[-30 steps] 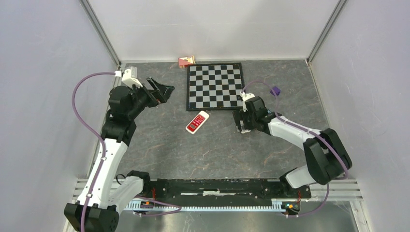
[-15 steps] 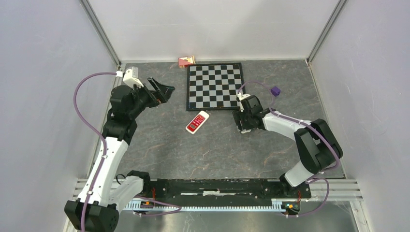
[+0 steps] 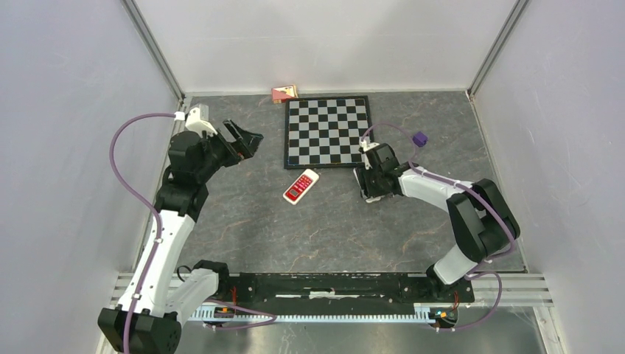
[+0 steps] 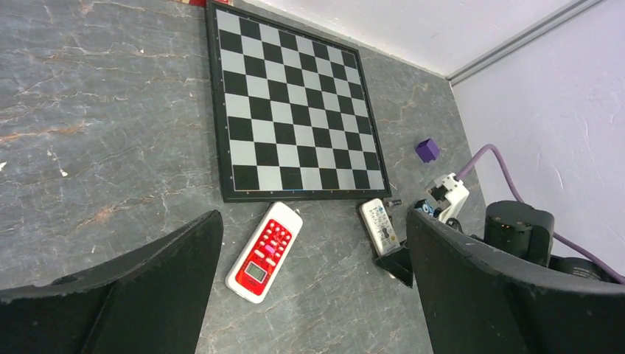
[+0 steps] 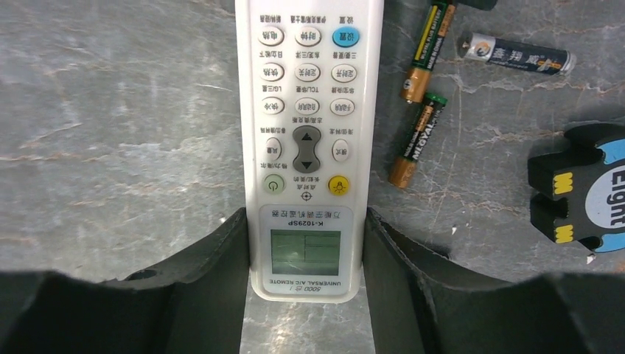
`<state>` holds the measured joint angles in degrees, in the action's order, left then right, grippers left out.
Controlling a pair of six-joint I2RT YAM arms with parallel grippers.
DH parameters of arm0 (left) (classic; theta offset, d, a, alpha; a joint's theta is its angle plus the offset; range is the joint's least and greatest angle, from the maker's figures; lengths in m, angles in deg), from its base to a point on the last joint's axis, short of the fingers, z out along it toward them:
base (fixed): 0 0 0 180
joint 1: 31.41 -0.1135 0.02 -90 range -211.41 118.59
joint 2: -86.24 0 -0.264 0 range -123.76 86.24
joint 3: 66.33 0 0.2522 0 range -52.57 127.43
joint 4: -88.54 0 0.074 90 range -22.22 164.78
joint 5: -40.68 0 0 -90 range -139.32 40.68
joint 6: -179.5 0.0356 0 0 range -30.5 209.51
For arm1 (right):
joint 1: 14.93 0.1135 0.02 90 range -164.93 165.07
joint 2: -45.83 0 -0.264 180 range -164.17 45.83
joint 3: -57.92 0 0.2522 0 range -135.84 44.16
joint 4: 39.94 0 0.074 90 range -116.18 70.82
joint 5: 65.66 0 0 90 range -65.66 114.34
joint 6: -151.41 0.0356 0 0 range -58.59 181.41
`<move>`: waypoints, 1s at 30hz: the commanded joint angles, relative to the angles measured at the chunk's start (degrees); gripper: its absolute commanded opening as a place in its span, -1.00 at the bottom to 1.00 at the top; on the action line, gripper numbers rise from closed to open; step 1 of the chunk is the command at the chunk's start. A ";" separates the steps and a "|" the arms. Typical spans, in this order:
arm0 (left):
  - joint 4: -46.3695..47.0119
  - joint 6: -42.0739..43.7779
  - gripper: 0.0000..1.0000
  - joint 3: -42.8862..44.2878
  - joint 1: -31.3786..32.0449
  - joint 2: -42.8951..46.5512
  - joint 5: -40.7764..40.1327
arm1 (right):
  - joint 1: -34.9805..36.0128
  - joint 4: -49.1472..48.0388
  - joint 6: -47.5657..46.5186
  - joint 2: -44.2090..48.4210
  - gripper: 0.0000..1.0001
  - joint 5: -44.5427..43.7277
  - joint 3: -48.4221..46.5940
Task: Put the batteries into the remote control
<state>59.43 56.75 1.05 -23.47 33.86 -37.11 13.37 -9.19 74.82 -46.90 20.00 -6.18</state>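
Since a second ago, our right arm has drawn its elbow in while the right gripper [image 5: 304, 217] has stayed almost in place. It is clamped on the display end of the white remote control [image 5: 306, 110]. Three batteries [image 5: 416, 140] lie just beside that remote. Our left gripper [image 4: 315, 221] hangs raised, fingers wide apart, well apart from the red remote [image 3: 301, 186]. Bare table [image 3: 332, 228] lies between the two remotes.
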 commanded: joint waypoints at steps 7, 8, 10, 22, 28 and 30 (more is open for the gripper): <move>-1.02 -1.10 0.99 1.57 -0.29 2.46 2.98 | 0.19 -12.38 12.13 11.58 -0.30 29.75 -1.11; -0.56 -2.03 0.99 1.30 -0.30 2.21 5.80 | 0.18 -17.91 15.42 13.14 -0.31 33.66 0.49; 2.26 -6.06 0.99 -0.32 -0.30 1.53 12.16 | 0.34 -34.21 25.20 15.48 -0.30 41.02 4.72; 48.74 -37.24 0.99 -13.56 7.31 -4.76 27.11 | 5.61 -96.10 70.82 9.21 -0.26 48.07 6.60; 55.11 -37.41 0.99 -9.50 14.31 -9.27 27.92 | 7.58 -95.44 72.26 8.90 -0.26 47.58 5.52; 56.19 -37.60 0.99 -9.95 14.88 -9.09 26.87 | 7.65 -94.99 72.29 9.06 -0.26 47.51 5.44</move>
<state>106.22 22.17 -11.28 -10.20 24.72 -11.27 20.65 -98.63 143.93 -37.98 66.60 1.73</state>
